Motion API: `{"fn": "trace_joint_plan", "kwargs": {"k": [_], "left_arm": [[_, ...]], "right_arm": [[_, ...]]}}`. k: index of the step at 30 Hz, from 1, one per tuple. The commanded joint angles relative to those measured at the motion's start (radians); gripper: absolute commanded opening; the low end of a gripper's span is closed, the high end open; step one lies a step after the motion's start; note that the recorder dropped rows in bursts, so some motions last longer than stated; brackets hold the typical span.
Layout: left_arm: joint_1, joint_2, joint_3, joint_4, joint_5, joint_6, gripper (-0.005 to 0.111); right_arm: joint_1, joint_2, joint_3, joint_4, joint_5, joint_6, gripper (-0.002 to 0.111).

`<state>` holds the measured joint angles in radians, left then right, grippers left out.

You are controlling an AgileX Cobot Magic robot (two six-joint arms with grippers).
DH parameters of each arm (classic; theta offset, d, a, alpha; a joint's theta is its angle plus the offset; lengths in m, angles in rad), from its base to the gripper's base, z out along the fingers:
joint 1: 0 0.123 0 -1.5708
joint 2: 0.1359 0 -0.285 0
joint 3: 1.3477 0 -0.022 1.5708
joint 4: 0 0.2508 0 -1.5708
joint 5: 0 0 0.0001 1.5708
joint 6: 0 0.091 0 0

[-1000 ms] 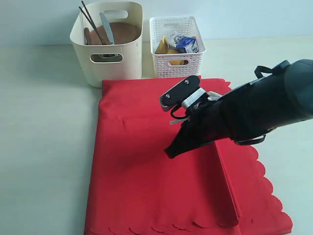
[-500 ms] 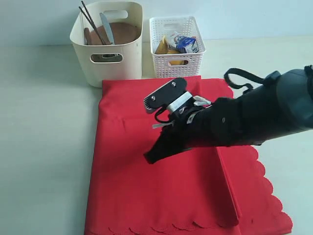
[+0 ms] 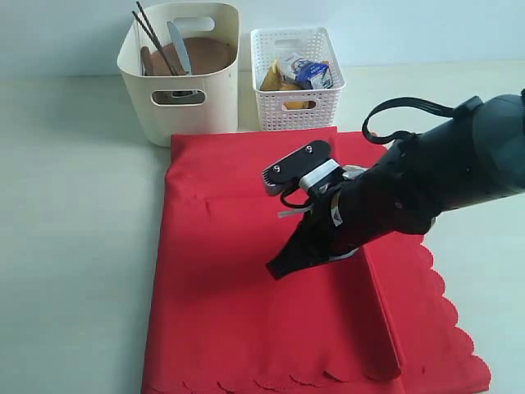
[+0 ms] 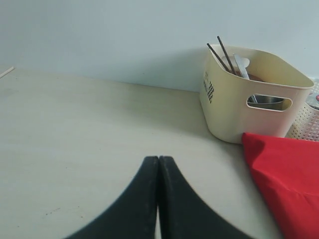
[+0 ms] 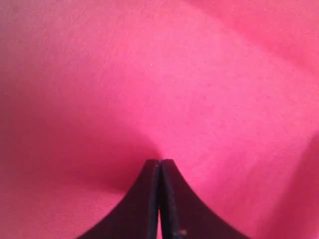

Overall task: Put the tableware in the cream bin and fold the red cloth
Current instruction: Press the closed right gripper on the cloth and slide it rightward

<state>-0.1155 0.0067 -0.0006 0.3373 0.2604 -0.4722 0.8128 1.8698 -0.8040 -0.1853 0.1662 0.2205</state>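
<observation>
The red cloth [image 3: 230, 312] lies spread on the desk [image 3: 74, 246], its far edge touching the cream bin [image 3: 197, 111], with a raised fold ridge along its right part. Chopsticks [image 3: 152, 37], a table knife [image 3: 180, 45] and a brown plate [image 3: 205, 56] stand in the bin, so folding looks like the step in hand. The next move probably calls for sliding the cloth under the closed right gripper.

The right gripper [image 3: 276, 269] slants down onto the cloth's middle with its jaws closed; they pinch no fabric. The left gripper [image 4: 158, 164], jaws closed and empty, hangs over bare desk beside the cloth.
</observation>
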Motion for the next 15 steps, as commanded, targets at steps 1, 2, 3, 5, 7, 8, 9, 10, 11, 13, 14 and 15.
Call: {"fn": "trace_joint_plan", "kwargs": {"k": [1, 2, 3, 5, 7, 8, 9, 10, 11, 13, 14, 15], "left_arm": [[0.001, -0.007, 0.001, 0.002, -0.002, 0.001, 0.002], [0.001, -0.007, 0.001, 0.002, -0.002, 0.001, 0.002], [0.001, -0.007, 0.001, 0.002, -0.002, 0.001, 0.002], [0.001, -0.007, 0.001, 0.002, -0.002, 0.001, 0.002], [0.001, -0.007, 0.001, 0.002, -0.002, 0.001, 0.002], [0.001, -0.007, 0.001, 0.002, -0.002, 0.001, 0.002], [0.001, -0.007, 0.001, 0.002, -0.002, 0.001, 0.002], [0.001, -0.007, 0.001, 0.002, -0.002, 0.001, 0.002], [0.001, -0.007, 0.001, 0.002, -0.002, 0.001, 0.002], [0.001, -0.007, 0.001, 0.002, -0.002, 0.001, 0.002], [0.001, -0.007, 0.001, 0.002, -0.002, 0.001, 0.002], [0.001, -0.007, 0.001, 0.002, -0.002, 0.001, 0.002]], "right_arm": [[-0.010, 0.050, 0.000, -0.039, 0.093, 0.006, 0.000], [-0.010, 0.052, 0.000, -0.041, 0.116, 0.006, 0.000], [-0.010, 0.052, 0.000, -0.052, 0.139, 0.006, 0.000], [-0.010, 0.051, 0.000, -0.088, 0.198, 0.012, 0.000], [-0.010, 0.049, 0.000, -0.105, 0.243, 0.020, 0.000], [-0.010, 0.049, 0.000, -0.105, 0.262, 0.025, 0.000], [-0.010, 0.049, 0.000, -0.105, 0.273, 0.026, 0.000], [-0.010, 0.049, 0.000, -0.105, 0.282, 0.032, 0.000], [-0.010, 0.049, 0.000, -0.105, 0.300, 0.037, 0.000], [-0.012, 0.049, 0.000, -0.105, 0.326, 0.044, 0.000], [-0.017, 0.049, 0.002, -0.105, 0.341, 0.047, 0.000], [-0.024, 0.049, 0.008, -0.105, 0.346, 0.053, 0.000]]}}
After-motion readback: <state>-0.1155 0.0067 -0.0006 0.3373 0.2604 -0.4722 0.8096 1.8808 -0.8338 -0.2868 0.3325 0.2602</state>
